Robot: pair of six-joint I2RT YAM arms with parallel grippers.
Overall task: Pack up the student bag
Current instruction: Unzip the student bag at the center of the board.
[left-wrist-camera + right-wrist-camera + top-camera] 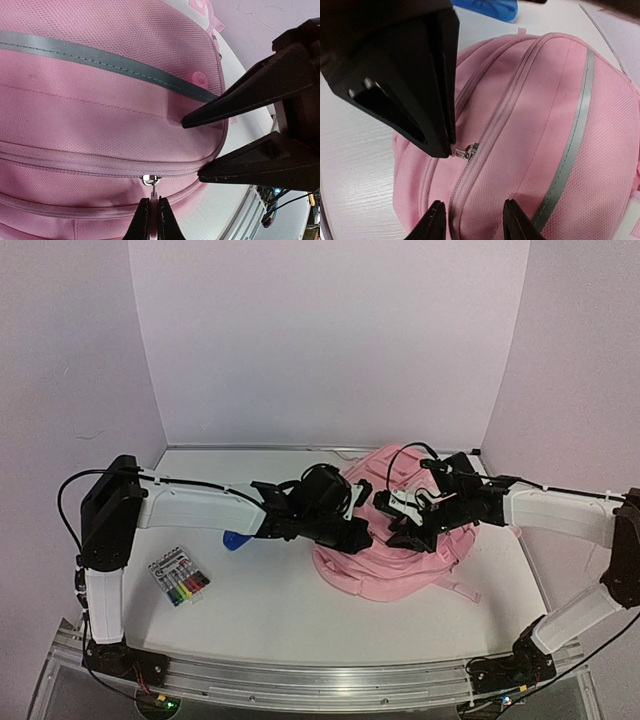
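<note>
Where the left gripper (151,202) meets the bag (100,110), its jaws are pressed together on the metal zipper pull (151,183). The right gripper (475,220) has its jaws partly apart, one finger on each side of a ridge of fabric beside the zipper; whether they pinch it cannot be told. Both grippers work near the middle of the bag, which lies on the white table (300,620), right of centre. A pack of markers (180,580) and a blue object (234,540) lie on the table to the left of the bag.
</note>
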